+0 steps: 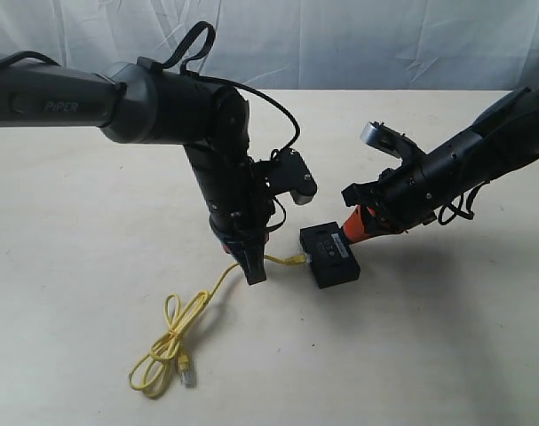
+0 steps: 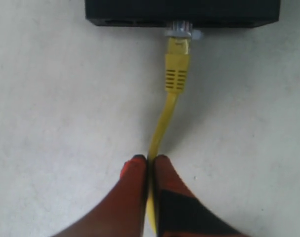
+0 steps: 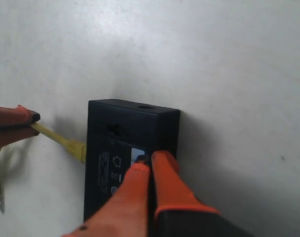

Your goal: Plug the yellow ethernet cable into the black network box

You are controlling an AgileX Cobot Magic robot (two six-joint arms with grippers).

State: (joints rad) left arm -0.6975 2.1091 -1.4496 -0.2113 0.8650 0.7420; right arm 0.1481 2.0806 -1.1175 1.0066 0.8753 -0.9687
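Observation:
The black network box (image 1: 329, 256) lies flat on the table, white markings on top. The yellow ethernet cable (image 1: 281, 259) runs from its side to a loose coil (image 1: 165, 352) with a free plug at the near left. In the left wrist view the clear plug (image 2: 181, 32) sits at a port of the box (image 2: 140, 11), and my left gripper (image 2: 150, 161) is shut on the cord a short way behind the yellow boot. My right gripper (image 3: 150, 159) is shut, its orange fingertips resting on the box's top (image 3: 110, 153) beside the label.
A pale tabletop (image 1: 447, 355) spreads all round, with a white cloth backdrop (image 1: 340, 44) behind it. The left arm's dark links (image 1: 216, 160) stand over the cable's path. The cable's free plug (image 1: 188, 376) lies near the front.

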